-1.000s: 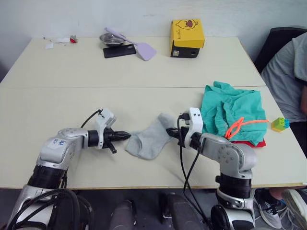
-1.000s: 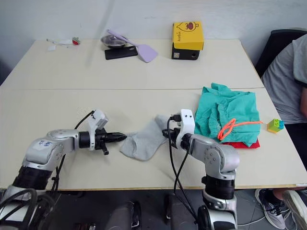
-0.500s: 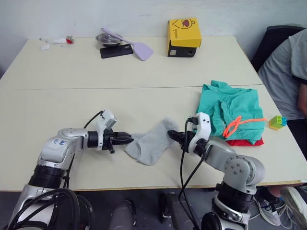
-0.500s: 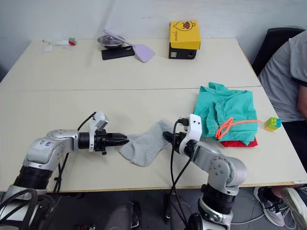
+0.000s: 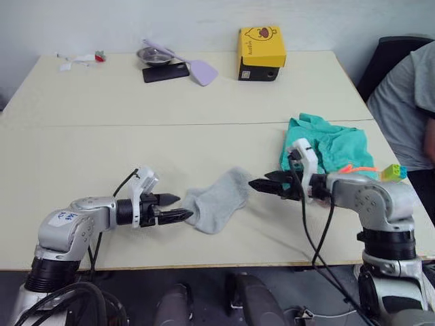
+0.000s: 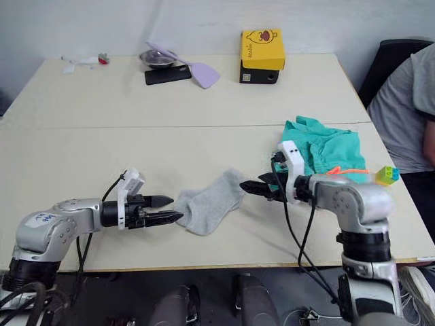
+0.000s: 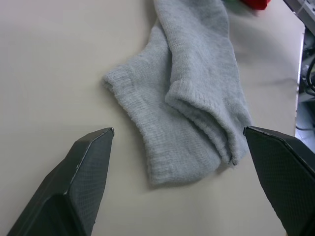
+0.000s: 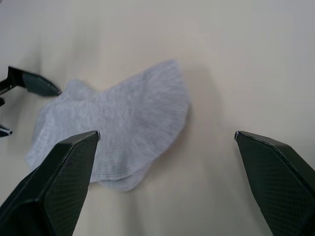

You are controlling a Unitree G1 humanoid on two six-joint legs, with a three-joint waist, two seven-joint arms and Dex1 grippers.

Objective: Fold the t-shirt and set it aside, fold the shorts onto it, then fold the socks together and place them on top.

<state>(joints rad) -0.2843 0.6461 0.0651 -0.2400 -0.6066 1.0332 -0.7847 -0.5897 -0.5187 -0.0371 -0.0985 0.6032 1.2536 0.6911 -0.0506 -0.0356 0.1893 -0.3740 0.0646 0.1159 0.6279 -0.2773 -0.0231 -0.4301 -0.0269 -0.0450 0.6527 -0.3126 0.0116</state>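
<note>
1. Near the front edge of the counter (image 5: 81,142) lie the socks (image 5: 216,200), grey and soft, one lying on top of the other.
2. The left gripper (image 5: 178,207) is just beside the socks, on their left. Its fingers (image 7: 81,179) are spread apart and hold nothing. The tips are right at the edge of the socks.
3. The right gripper (image 5: 262,185) is on the other side of the socks, just beside them. Its fingers (image 8: 56,179) are spread wide too, with nothing in them.
4. The shorts (image 5: 329,144) are to the right of the socks, past the right gripper. They are teal-green and bunched up, with an orange drawstring (image 5: 360,169) poking out.
5. The t-shirt (image 7: 255,3) is a small bit of red past the far end of the socks.
6. A small toy block (image 5: 393,172), green and yellow, sits right of the shorts.
7. Far behind the socks, at the back of the counter, are a yellow box (image 5: 262,45), a black phone (image 5: 165,71), a small metal bowl (image 5: 151,55) and a light purple spatula (image 5: 197,67).
8. A person in a grey shirt (image 5: 404,102) sits to the right of the shorts.
</note>
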